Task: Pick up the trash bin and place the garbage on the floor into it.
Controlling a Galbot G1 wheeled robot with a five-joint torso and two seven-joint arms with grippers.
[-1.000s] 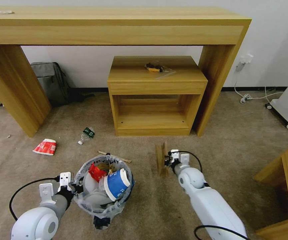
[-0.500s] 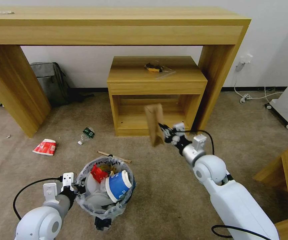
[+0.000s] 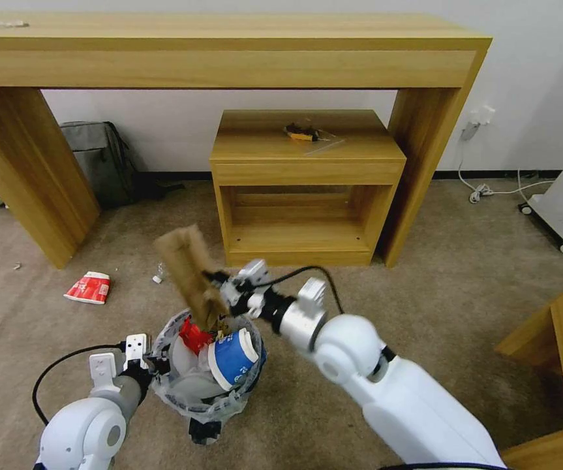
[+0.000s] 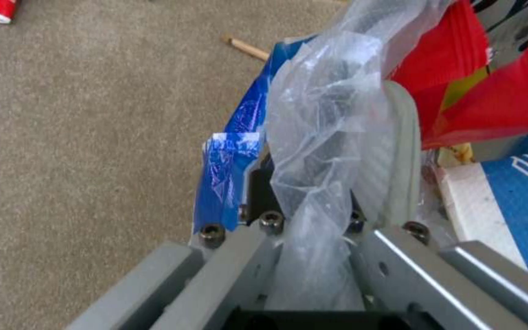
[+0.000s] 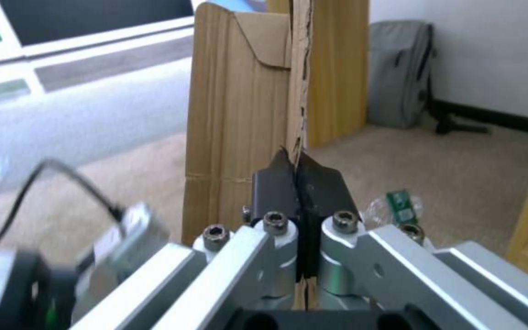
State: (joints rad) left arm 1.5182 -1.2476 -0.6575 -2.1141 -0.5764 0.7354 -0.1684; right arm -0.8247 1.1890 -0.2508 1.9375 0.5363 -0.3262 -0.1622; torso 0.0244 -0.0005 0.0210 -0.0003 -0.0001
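Brown corrugated cardboard scrap (image 3: 190, 274) is pinched edge-on in the right gripper (image 3: 219, 282), held in the air w/ its lower end just over the far rim of the trash bin (image 3: 193, 398). In the right wrist view the black pads (image 5: 276, 181) are pressed flat on the cardboard (image 5: 239, 119), jaws closed tight on it.

Left gripper (image 3: 152, 367) is at the bin's left rim; the left wrist view shows its jaws clamped on the rim and the crinkly plastic liner (image 4: 319, 137), w/ blue-printed film beside them. Bin is held up directly in front of the robot, between the two arms.

Inside the bin: blue-white paper cup (image 3: 232, 358) lying on its side, red wrapper (image 3: 193, 336), something white underneath.

On the carpet left of the bin, well apart: red-white paper cup (image 3: 89, 288), flattened. A small bottle w/ green label (image 5: 401, 208) lies on the carpet, seen in the right wrist view. A wooden stick (image 4: 249, 46) lies on the carpet just beyond the bin in the left wrist view.
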